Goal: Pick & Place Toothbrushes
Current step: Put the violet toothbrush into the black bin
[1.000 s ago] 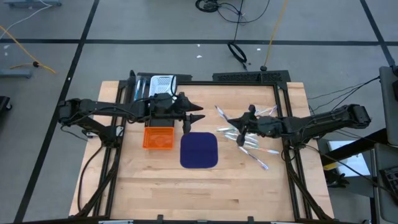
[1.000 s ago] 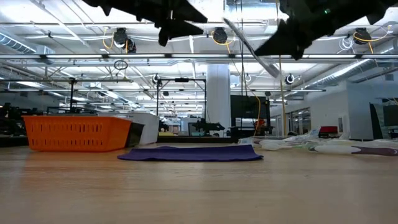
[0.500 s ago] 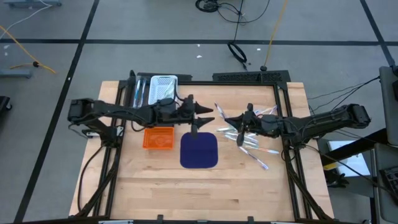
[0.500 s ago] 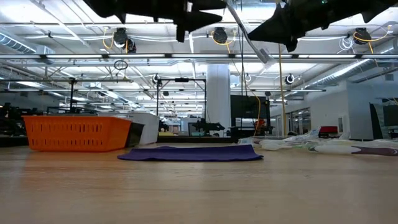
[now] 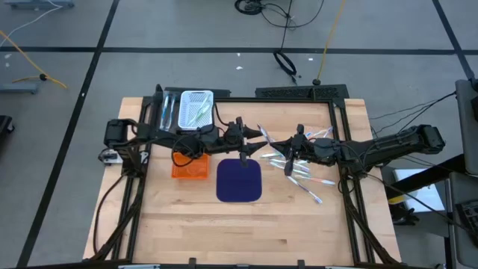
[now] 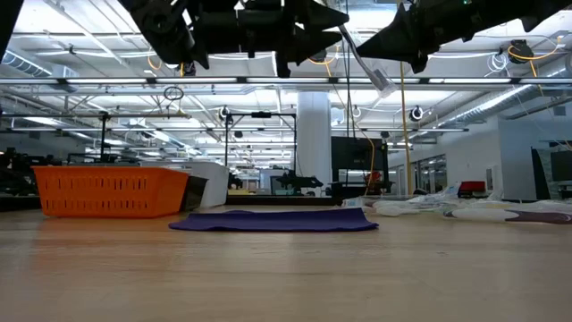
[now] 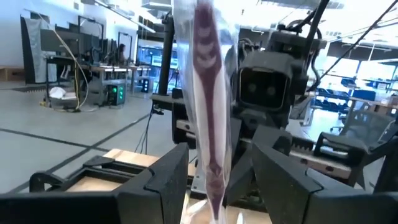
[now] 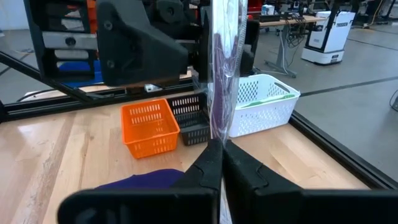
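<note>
My right gripper hovers above the table, right of the blue mat, shut on one toothbrush, purple in a clear wrapper. My left gripper has reached across from the left and is open. Its fingers stand on either side of that toothbrush; I cannot tell whether they touch the wrapper. More toothbrushes lie loose on the table, right of the mat. A few lie in the white basket. My right gripper pinches the wrapped toothbrush between its two shut fingers at a place near one end, coming level from the table's right. The toothbrush is lifted clear of the table. Its long free part slants up toward my left gripper, and a short end hangs below.
The dark blue mat lies flat below both grippers. An orange basket stands left of it. The white basket and a dark one sit at the far edge. A black frame borders the table.
My left arm has stretched toward the table's right, from over the far edge of the blue mat to the held toothbrush, and its fingers now flank it. My right gripper has stayed almost in place, and the toothbrush has shifted a little toward the left arm.
</note>
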